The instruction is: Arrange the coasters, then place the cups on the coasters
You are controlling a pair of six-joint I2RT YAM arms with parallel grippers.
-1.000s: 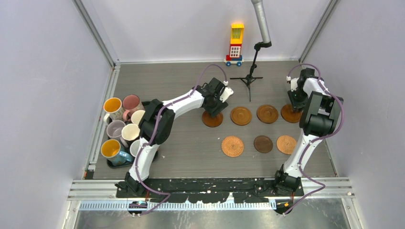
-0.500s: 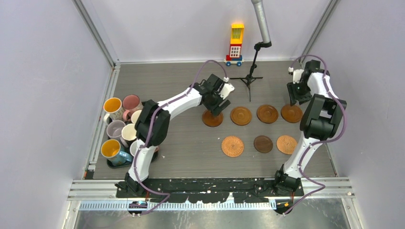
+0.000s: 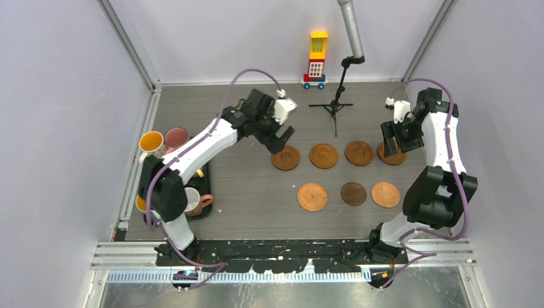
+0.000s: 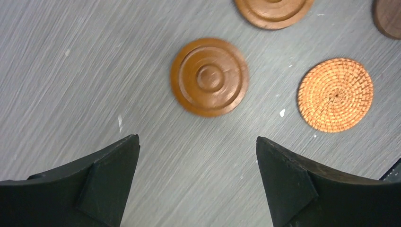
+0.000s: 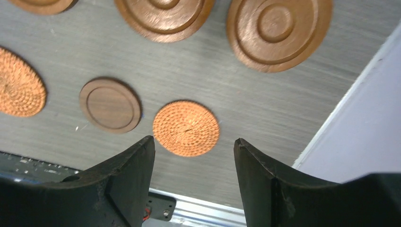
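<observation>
Seven coasters (image 3: pixel 324 156) lie in two rows on the worktop (image 3: pixel 244 192), just below and between the left jaws and right jaws, both spread and empty. Cups (image 3: pixel 152 141) cluster well apart from the left jaws; none is placed yet.

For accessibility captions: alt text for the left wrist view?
The left hand hangs open and empty over a grey table, a ringed brown coaster beyond its fingers. A woven orange coaster lies to the right; a second brown coaster and a darker coaster are cut off at the top.
</observation>
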